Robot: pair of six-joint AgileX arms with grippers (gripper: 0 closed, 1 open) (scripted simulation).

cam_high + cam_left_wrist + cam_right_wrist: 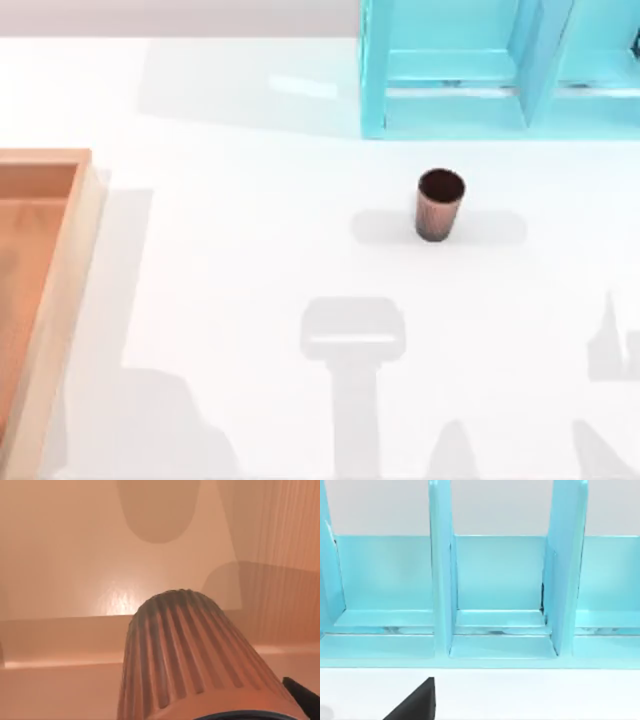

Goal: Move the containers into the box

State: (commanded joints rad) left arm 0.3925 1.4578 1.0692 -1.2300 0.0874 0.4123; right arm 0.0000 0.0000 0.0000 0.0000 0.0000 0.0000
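Observation:
One copper-brown container (438, 205) stands upright on the white table, right of centre, in front of the blue shelf. A second ribbed container (195, 665) hangs close under the left wrist camera, above the orange-brown floor of the box (75, 570), where it casts an oval shadow. My left gripper (302, 699) is shut on it, with a dark bit of finger showing at the cup's side. In the top view the box (70, 260) lies at the table's left edge. A dark part of my right gripper (415, 705) faces the shelf.
A light blue shelf frame (470, 90) with upright dividers stands at the back right of the table, close behind the standing cup. Shadows of the arms fall on the white table near its front edge.

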